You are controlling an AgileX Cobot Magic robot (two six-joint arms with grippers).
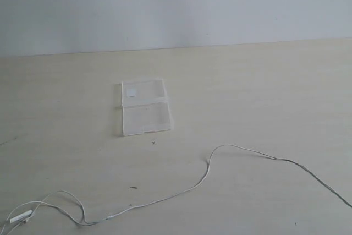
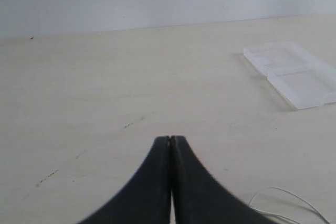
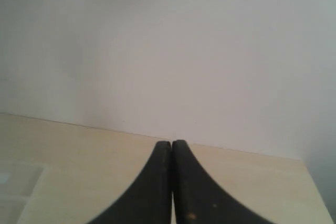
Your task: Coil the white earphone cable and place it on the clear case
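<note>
With the left pincer (image 2: 170, 140) and right pincer (image 3: 171, 142) both shut tight and empty, and the cable (image 1: 208, 168) sprawled loose on the counter (image 1: 264, 92) near the left one, the case (image 1: 144, 107) well beyond, descending unopened would likely just shove the thin wire aside.

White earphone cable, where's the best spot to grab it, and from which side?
Probably at its left end, on the small thicker piece, coming straight down with the left hand opened first. The white earphone cable lies flat and loose on the table, so a side approach would find nothing to catch, and that piece gives more to pinch than bare wire.
</note>
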